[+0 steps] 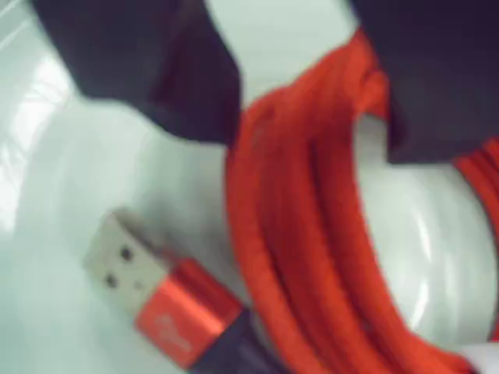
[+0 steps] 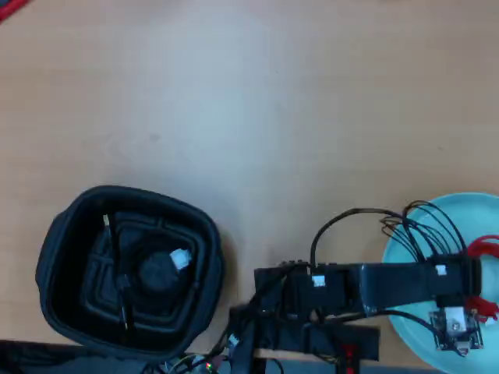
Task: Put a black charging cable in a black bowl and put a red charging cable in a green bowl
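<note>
Pale wooden tabletop (image 2: 234,101) fills the room I can see, bare apart from the two bowls and the arm along its near edge. Closest in, through the wrist view, the dark gripper (image 1: 312,109) straddles the bright red braided charging cable coil (image 1: 312,257); its two black jaws sit on either side of the strands and stand open around them. Below it, the silver-and-red plug end (image 1: 156,288) lies against the smooth pale mint-turquoise round bowl (image 1: 54,195), so the coil is already over, and partly resting in, the green dish. From overhead, the gripper (image 2: 472,280) hangs above that shallow bowl (image 2: 405,241) at the right edge, red showing beside it. To finish well, I judge the jaws should stay parted and lift straight up so no loop snags. Farther left, well apart, the deep rounded-square black bowl (image 2: 54,265) already holds the black coiled cable with its white tie (image 2: 160,269)
</note>
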